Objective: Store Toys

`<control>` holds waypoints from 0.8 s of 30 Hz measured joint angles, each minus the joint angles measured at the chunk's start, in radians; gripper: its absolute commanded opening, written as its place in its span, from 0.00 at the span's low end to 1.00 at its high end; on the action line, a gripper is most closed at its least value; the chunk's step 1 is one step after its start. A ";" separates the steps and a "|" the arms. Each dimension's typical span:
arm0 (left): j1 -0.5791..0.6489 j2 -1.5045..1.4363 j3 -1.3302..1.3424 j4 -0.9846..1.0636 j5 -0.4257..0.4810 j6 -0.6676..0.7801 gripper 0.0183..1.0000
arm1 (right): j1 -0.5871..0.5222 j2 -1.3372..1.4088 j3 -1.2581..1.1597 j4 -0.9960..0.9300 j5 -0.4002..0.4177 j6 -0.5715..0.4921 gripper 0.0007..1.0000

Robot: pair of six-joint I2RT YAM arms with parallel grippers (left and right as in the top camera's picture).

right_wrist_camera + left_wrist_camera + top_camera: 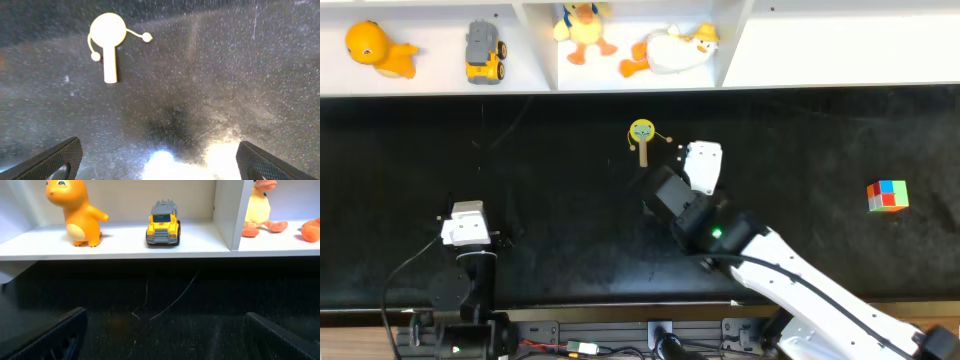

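Just beyond right tool [160,162], fingers [55,160] apart, a rattle [107,35]; left tool [160,335] likewise apart; cube [887,196] well aside.

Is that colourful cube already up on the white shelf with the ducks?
No, the colourful cube lies on the black table near its right end, apart from the white shelf.

Work surface [570,250]: black, glossy, finely speckled and scuffed — bright glare patches [220,155] on it. White shelf unit [820,75] runs along its far edge, split by upright dividers [542,40] into open compartments.
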 measured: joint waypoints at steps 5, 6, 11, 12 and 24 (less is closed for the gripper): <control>0.000 0.000 0.000 0.000 0.000 0.000 1.00 | 0.000 0.051 0.000 0.000 -0.002 0.013 0.97; 0.000 0.000 0.000 0.000 0.000 0.000 1.00 | 0.000 0.059 0.000 0.000 -0.002 0.015 0.97; 0.000 0.000 0.000 0.000 0.000 0.000 1.00 | 0.000 0.108 0.028 0.003 -0.008 0.019 1.00; 0.000 0.000 0.000 0.000 0.000 0.000 1.00 | 0.000 0.119 0.038 0.008 -0.008 0.020 1.00; 0.000 0.000 0.000 0.000 0.000 0.000 1.00 | 0.011 0.214 0.069 0.081 -0.007 -0.006 1.00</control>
